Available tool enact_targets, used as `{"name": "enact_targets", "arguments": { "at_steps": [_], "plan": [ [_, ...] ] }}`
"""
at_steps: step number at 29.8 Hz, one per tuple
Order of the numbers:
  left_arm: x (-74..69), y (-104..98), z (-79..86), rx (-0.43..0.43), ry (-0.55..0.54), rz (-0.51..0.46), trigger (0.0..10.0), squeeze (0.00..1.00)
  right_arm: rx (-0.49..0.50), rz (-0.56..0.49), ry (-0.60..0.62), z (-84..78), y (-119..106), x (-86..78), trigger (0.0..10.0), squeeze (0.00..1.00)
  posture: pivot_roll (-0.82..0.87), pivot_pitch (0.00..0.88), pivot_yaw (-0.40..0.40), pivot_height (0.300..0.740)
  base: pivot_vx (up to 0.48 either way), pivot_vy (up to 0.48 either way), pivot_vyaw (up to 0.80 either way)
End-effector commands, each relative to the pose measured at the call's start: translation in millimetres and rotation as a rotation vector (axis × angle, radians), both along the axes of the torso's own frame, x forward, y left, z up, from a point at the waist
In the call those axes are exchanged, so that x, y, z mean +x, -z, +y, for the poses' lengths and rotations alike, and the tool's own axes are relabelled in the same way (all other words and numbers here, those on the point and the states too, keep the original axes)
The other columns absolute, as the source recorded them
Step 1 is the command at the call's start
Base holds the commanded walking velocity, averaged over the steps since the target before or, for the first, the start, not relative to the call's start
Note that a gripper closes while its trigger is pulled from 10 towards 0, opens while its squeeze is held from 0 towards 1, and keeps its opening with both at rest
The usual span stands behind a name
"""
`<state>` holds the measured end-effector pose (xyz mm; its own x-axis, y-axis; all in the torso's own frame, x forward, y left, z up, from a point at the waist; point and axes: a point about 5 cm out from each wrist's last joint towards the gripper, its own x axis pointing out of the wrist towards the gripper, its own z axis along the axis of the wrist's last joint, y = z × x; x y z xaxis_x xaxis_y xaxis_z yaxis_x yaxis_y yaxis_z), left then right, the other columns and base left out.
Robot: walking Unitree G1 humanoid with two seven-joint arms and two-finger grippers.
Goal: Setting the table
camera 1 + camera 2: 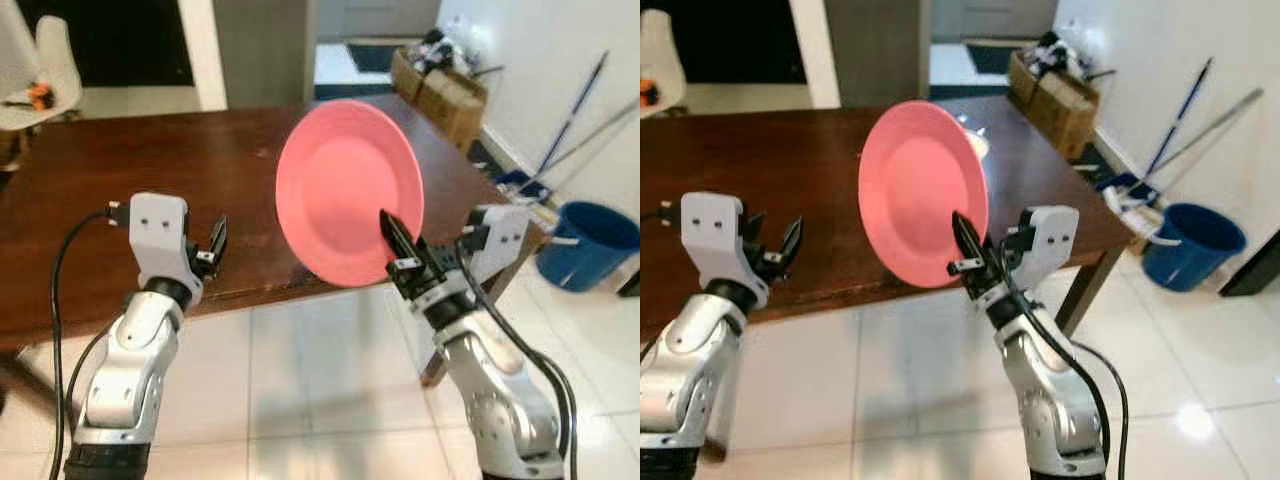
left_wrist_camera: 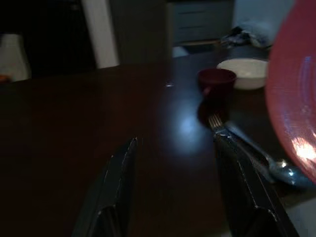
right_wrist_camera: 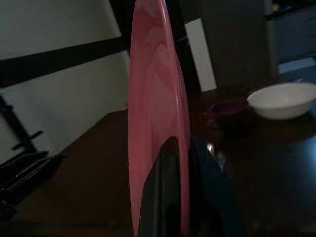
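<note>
A pink plate stands nearly upright in the air over the near edge of the dark wooden table. My right gripper is shut on its lower rim, one black finger on each face, as the right wrist view shows edge-on. My left gripper hovers at the table's near edge to the left of the plate, open and holding nothing. Beyond and to the right of its right finger the left wrist view shows a dark red cup, a white bowl, and a fork and spoon lying on the table.
A blue bucket and mop handles stand on the tiled floor to the right. Cardboard boxes sit by the far doorway. A white chair is at the far left.
</note>
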<state>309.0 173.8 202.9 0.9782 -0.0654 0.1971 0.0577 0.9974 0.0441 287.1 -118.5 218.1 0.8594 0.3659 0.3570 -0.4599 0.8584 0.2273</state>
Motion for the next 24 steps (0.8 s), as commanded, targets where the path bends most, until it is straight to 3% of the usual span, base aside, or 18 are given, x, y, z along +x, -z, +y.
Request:
{"name": "enact_targets", "arguments": {
  "at_steps": [1, 11, 24],
  "plan": [
    [-0.4, 2.0, -1.9, 0.006, 0.013, 0.01, 10.0, 0.0, 0.004, -0.016, 0.014, -2.3, -2.7, -0.5, 10.0, 0.0, -0.06, 0.0, 0.072, 0.74, 0.0, 0.0, 0.0],
    [-0.4, 2.8, -3.4, 0.014, 0.017, 0.012, 10.0, 0.0, 0.016, -0.001, 0.016, -2.1, -0.3, 0.7, 10.0, 0.0, -0.05, 0.0, 0.072, 0.74, 0.0, 0.0, 0.0],
    [-0.1, 4.6, -4.4, 0.013, 0.022, 0.017, 10.0, 0.0, 0.024, 0.009, 0.015, -3.0, 0.5, 2.9, 10.0, 0.0, -0.05, 0.0, 0.069, 0.74, 0.0, 0.0, -0.79]
  ]
}}
